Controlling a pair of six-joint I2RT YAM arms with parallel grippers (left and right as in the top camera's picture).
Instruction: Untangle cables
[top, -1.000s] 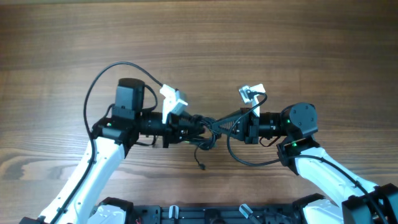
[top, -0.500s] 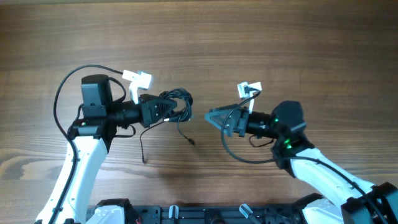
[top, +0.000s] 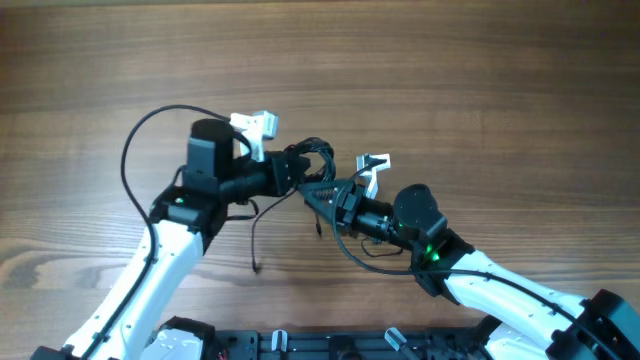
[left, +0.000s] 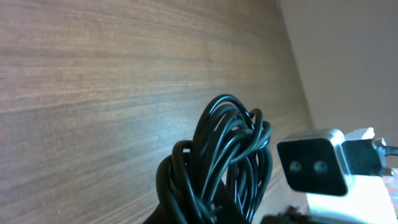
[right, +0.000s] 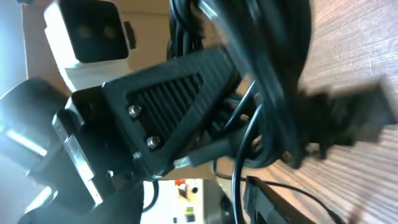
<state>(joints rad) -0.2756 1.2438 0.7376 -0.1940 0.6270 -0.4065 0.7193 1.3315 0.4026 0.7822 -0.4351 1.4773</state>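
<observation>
Tail (top: 254, 240): one thin black strand ran from the bundle toward the robot's edge; whether its end rested on the table (top: 480, 80), I could not tell.
Left hand (top: 287, 172): clamped on the cables (top: 312, 158), pointing right and seemingly holding them off the wood.
Cables' place: bunched in a tight coil just past the left fingertips, between the two hands, near mid-table.
Handling: light, limp and probably slick by the look of it; loops would likely sag and slip, and a hard yank could tighten the knot.
Where to grip: my call, a single outer loop or a free end, never the whole bunch.
Axis: the coil's loops arched away from the left hand; the bundle had no single heading, and only the tail gave a clear line.
Right hand (top: 318, 192): nosed in against or just beside the bundle; fingers open, though how far, and whether they were moving, I could not tell.
</observation>
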